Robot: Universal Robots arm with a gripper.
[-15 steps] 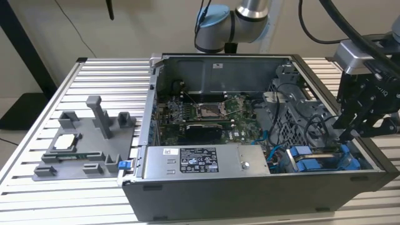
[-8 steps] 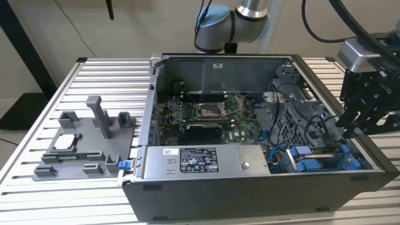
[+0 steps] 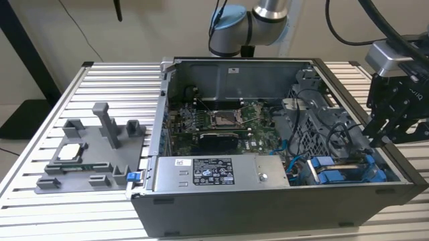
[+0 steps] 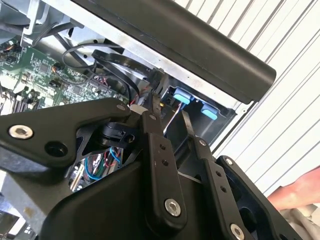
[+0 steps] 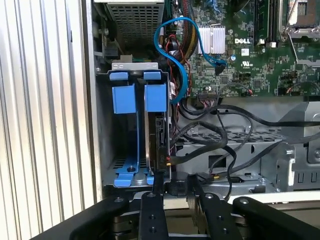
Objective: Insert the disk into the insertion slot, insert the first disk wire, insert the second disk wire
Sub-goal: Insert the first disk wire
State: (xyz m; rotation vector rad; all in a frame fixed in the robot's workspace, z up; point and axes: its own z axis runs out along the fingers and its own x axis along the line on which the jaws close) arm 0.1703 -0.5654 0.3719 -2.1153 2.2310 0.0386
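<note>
Slatted table point(image 3: 100, 70), open computer case point(image 3: 268, 211): disk point(image 5: 161, 135) on edge, lengthwise in insertion slot point(image 5: 131, 66).
Wide-open gripper point(image 5: 176, 179) hovers near a black plug point(image 5: 176, 190) that hides the disk's near end.

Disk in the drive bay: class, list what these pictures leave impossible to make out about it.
First wrist view: the silver-grey hard drive in its blue plastic carrier stands edge-on, so its label is unseen.
Same view: the black gripper and black cables hide its connector end.
Exterior view: too small to pick out among the blue carriers.
</note>
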